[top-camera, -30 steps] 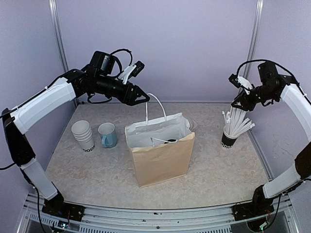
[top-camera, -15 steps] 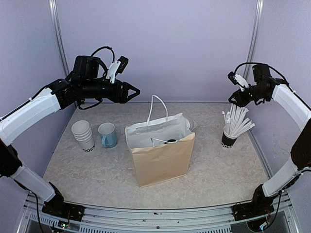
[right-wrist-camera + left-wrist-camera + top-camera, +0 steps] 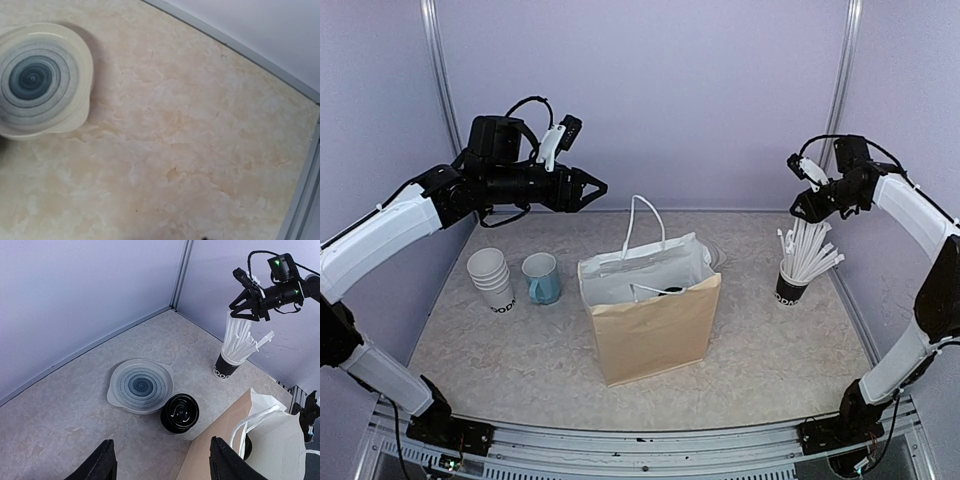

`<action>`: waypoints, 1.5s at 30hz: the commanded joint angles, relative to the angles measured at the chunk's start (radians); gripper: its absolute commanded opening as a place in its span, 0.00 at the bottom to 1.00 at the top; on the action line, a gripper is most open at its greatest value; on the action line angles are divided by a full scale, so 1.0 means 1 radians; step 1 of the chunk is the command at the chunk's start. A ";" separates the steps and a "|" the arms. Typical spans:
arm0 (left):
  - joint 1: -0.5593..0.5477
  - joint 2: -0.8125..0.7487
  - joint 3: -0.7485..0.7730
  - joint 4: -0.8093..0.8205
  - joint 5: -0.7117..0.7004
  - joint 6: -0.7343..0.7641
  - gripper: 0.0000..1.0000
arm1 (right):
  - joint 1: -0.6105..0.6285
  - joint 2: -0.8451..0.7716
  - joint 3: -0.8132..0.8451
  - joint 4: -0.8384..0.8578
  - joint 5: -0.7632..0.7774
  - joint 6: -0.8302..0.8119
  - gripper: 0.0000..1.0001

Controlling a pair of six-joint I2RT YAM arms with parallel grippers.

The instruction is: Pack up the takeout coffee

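We see a brown paper bag standing open on the desk, its white lining showing and a white handle arching up from its far rim. The takeout coffee sits inside the bag, close to the near wall. We can make out only its black lid, because the cup below is hidden. The left fingers hang in the air above and to the left of the bag, beyond its far rim; they are spread wide with nothing between them. The right fingers are well to the right of the bag, just over the tops of a bunch of white straws. They are partly open, though their own wrist view does not show them. The straws stand in a dark cup on the desk to the right of the bag. To the left of the bag stand a stack of white cups and, between that stack and the bag, a light-blue mug. Behind the bag lies a pale plate with a dark spiral pattern. A round black thing sits between the plate and the bag, right against the plate's rim.
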 commanded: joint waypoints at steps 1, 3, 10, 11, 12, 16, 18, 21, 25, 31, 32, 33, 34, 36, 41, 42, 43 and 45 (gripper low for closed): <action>-0.012 -0.008 -0.008 0.021 0.001 -0.021 0.60 | -0.012 0.016 0.025 0.018 0.010 0.016 0.33; -0.017 -0.004 -0.005 0.013 0.003 -0.024 0.60 | -0.012 0.020 0.030 0.017 0.001 0.016 0.28; -0.026 0.002 -0.002 -0.001 -0.001 -0.029 0.59 | -0.012 0.034 0.041 0.011 -0.017 0.023 0.16; -0.027 0.001 -0.003 -0.001 -0.001 -0.030 0.59 | -0.012 0.035 0.042 0.013 -0.019 0.025 0.14; -0.029 -0.001 -0.004 -0.002 -0.002 -0.031 0.59 | -0.012 0.036 0.041 0.012 -0.021 0.026 0.11; -0.032 -0.002 -0.006 -0.003 -0.004 -0.033 0.59 | -0.012 0.035 0.043 0.016 -0.039 0.032 0.00; -0.033 -0.003 -0.006 -0.007 -0.006 -0.034 0.59 | -0.012 0.022 0.049 0.012 -0.060 0.037 0.00; -0.035 -0.004 -0.006 -0.010 -0.009 -0.035 0.59 | -0.012 -0.026 0.064 0.001 -0.113 0.052 0.00; -0.034 -0.012 -0.001 -0.021 -0.035 -0.022 0.59 | -0.012 -0.113 0.083 -0.008 -0.163 0.078 0.00; -0.013 -0.010 0.027 -0.057 -0.064 -0.007 0.60 | -0.012 -0.248 0.123 -0.054 -0.312 0.054 0.00; -0.008 -0.006 0.032 -0.063 -0.067 -0.005 0.60 | -0.012 -0.269 0.134 -0.064 -0.351 0.045 0.00; -0.003 -0.004 0.038 -0.072 -0.074 -0.005 0.60 | -0.011 -0.292 0.142 -0.071 -0.406 0.036 0.00; 0.001 -0.001 0.042 -0.075 -0.079 -0.004 0.60 | -0.011 -0.320 0.145 -0.074 -0.452 0.029 0.00; 0.013 0.007 0.053 -0.083 -0.085 -0.004 0.60 | -0.012 -0.356 0.145 -0.077 -0.548 0.015 0.00; 0.032 0.027 0.081 -0.095 -0.096 -0.011 0.60 | 0.007 -0.411 0.200 -0.079 -0.777 -0.007 0.00; 0.036 0.028 0.080 -0.093 -0.099 -0.014 0.60 | 0.021 -0.400 0.229 -0.091 -0.813 -0.008 0.00; 0.039 0.029 0.079 -0.089 -0.101 -0.016 0.60 | 0.035 -0.390 0.255 -0.093 -0.842 -0.002 0.00; 0.044 0.029 0.073 -0.084 -0.106 -0.020 0.60 | 0.066 -0.367 0.292 -0.088 -0.888 0.007 0.00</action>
